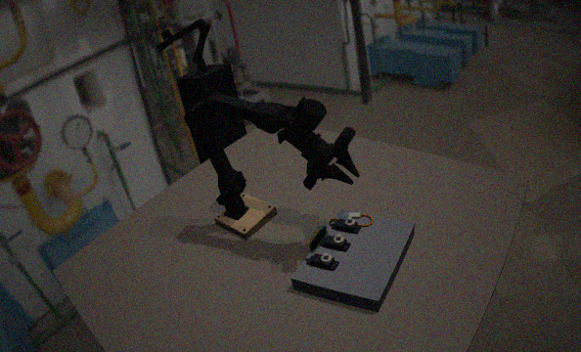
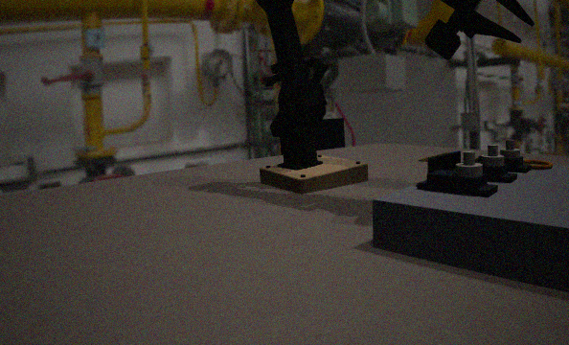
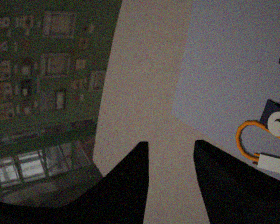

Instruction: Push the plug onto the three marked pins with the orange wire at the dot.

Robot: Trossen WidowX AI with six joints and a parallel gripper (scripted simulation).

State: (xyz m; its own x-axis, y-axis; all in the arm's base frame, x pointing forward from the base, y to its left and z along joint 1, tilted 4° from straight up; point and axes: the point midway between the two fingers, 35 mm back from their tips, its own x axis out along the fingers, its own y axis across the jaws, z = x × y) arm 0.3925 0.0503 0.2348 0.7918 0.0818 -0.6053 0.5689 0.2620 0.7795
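My gripper is partly open, with nothing between its fingers. It hangs well above the table, tilted down. The white plug lies loose on the grey holder, right of the fingers in the wrist view. Its orange lead loops to a dark servo with a white horn. The pin row is a small dark strip with yellowish pins at the holder's edge; the coloured band and dot are too small to tell.
Two more dark servos, a middle one and a near one, sit on the holder near the pin row. The arm's base stands on a wooden plate, left of the holder.
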